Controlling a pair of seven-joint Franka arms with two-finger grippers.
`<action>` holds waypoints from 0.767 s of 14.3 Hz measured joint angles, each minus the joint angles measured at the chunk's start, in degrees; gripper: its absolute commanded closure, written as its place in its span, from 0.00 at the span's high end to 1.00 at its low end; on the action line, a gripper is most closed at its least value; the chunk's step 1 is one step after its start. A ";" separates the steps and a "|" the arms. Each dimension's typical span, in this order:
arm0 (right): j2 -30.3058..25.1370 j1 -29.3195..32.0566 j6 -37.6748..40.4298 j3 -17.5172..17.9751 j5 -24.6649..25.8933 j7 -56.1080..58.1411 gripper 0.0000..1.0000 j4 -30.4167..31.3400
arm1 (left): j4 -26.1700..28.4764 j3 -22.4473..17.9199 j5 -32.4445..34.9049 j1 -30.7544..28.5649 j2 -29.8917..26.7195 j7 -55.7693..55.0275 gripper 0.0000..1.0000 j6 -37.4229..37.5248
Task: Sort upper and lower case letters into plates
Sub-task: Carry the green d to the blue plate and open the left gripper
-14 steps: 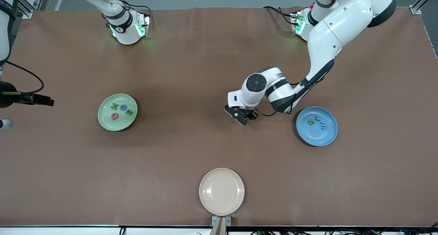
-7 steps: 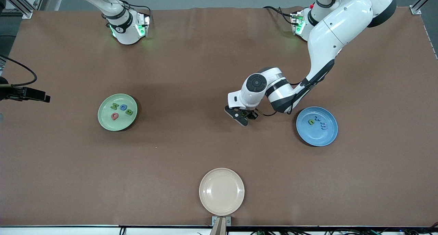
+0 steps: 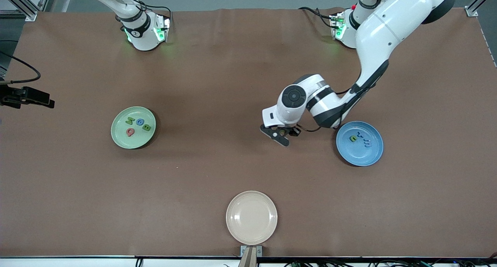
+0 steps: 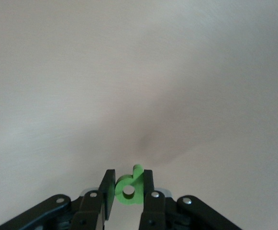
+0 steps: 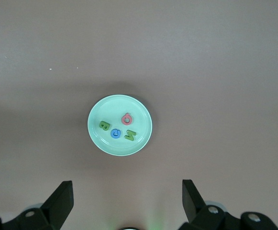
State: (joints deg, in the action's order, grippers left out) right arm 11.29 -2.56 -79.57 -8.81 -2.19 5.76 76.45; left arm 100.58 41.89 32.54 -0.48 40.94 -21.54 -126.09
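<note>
Our left fingers (image 4: 128, 191) pinch a small green toy letter d (image 4: 129, 186) above the brown desk (image 3: 217, 166) beside the round blue plate (image 3: 369, 155), where we think it goes next, while our right fingers (image 5: 127, 203) wait wide open and empty above the pale green plate (image 5: 96, 134).

From the left wrist view it's pretty simple: the left gripper (image 4: 128, 190) has its two black jaws clamped on a small bright green flat toy letter (image 4: 129, 188). The letter looks like a lowercase "d", a round loop with a hole through it and a short stem poking up above the jaw tips. The loop part sits squeezed right between the jaws, one pressing on each side. Under the green letter there's just the plain pale desk surface (image 4: 139, 72), with a soft dark shadow on it just above the letter.
</note>
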 measured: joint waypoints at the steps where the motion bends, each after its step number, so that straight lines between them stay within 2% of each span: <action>1: -0.59 0.87 -0.01 0.97 0.03 0.00 1.00 0.48 | -0.19 0.01 -0.47 -1.57 -1.92 0.00 0.01 0.88; 4: -2.23 1.73 -0.08 1.98 0.03 0.00 1.00 2.14 | 0.02 -0.03 -0.78 -8.27 -5.79 0.16 0.01 2.27; 8: -4.27 1.74 0.49 2.38 0.05 0.00 1.00 2.96 | 1.82 -0.25 -0.78 -18.01 -6.05 0.71 0.01 2.38; 11: -7.95 1.74 1.26 2.47 0.07 0.00 1.00 5.08 | 4.32 -0.30 -0.78 -24.02 -5.72 0.71 0.01 2.35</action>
State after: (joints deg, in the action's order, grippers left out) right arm 3.35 -0.82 -78.31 -6.34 -2.12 5.77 81.53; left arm 104.90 41.58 31.76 -24.50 35.22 -20.83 -123.74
